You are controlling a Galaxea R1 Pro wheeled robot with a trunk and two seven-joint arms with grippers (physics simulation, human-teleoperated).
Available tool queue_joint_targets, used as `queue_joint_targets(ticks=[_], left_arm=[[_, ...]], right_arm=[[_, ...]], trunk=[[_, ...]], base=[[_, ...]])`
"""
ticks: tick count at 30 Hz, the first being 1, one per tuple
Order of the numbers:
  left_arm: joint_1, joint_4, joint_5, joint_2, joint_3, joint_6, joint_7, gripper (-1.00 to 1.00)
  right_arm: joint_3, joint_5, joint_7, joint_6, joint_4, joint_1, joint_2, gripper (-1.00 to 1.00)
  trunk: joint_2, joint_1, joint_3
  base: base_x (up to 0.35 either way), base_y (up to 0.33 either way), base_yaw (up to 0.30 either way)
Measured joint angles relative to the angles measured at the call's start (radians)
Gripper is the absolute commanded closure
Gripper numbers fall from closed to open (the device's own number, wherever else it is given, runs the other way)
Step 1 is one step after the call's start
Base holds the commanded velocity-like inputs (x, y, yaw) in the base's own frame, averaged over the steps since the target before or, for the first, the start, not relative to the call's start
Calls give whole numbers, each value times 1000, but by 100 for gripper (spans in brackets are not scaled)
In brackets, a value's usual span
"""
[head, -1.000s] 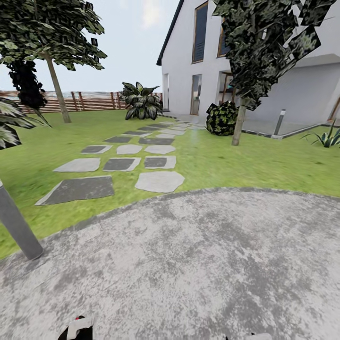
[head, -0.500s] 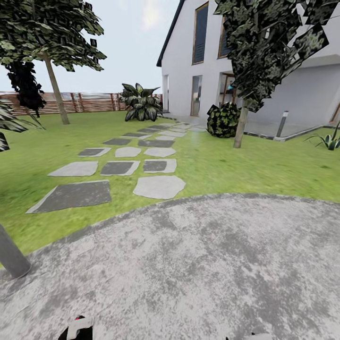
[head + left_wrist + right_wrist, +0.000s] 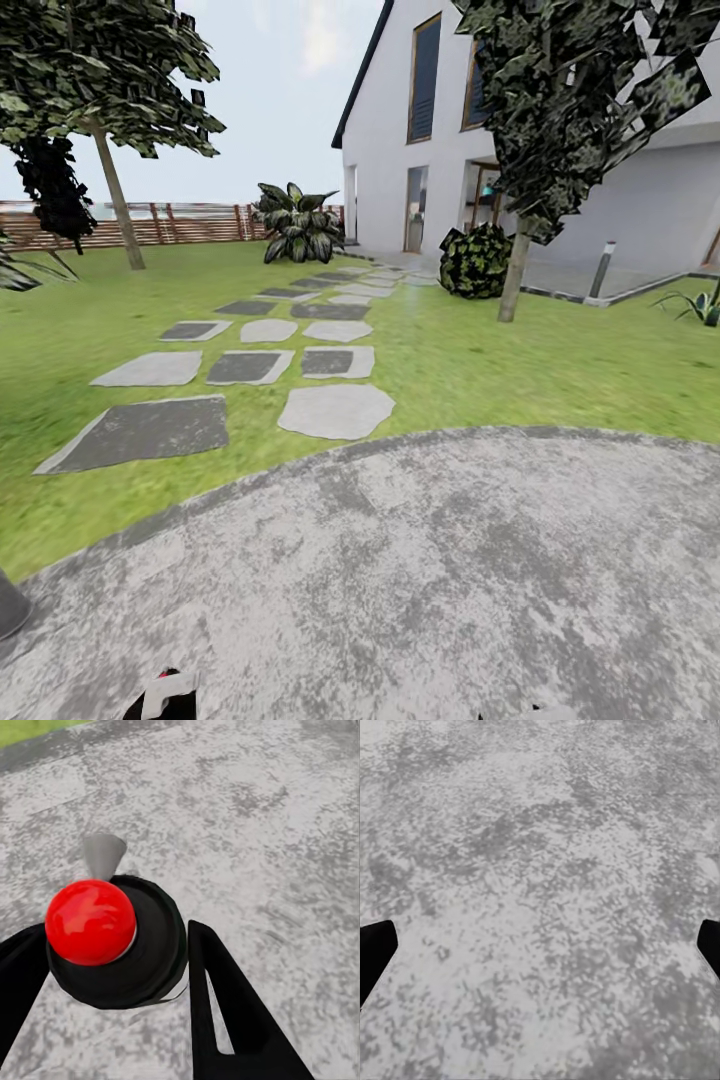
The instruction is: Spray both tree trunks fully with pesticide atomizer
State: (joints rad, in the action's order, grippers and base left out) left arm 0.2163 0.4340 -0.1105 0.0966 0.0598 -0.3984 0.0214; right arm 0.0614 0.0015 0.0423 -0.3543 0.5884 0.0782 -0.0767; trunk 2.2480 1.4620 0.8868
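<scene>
The pesticide atomizer [image 3: 116,941], a black body with a red ball top and a grey nozzle, sits clamped between the two black fingers of our left pincer [image 3: 112,967] in the left wrist view, above the grey paved circle [image 3: 255,817]. From the head view we see the circle, grey stepping slabs [image 3: 335,410] crossing the lawn [image 3: 560,360], and two trees, their trunks at [image 3: 117,200] and [image 3: 515,275], near a white house [image 3: 400,130]. In the right wrist view, our right pincer [image 3: 540,945] is spread wide over pavement.

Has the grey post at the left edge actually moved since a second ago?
No. The grey post slid down-left together with the stepping slabs and paving; the camera moved.
</scene>
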Motion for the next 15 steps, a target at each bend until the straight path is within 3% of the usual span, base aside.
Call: queue_joint_targets(ticks=[15], left_arm=[[0, 0, -1, 0, 0, 0, 0, 100]], right_arm=[[1, 0, 1, 0, 0, 0, 0, -100]], trunk=[[0, 0, -17]], base=[[334, -63, 163]])
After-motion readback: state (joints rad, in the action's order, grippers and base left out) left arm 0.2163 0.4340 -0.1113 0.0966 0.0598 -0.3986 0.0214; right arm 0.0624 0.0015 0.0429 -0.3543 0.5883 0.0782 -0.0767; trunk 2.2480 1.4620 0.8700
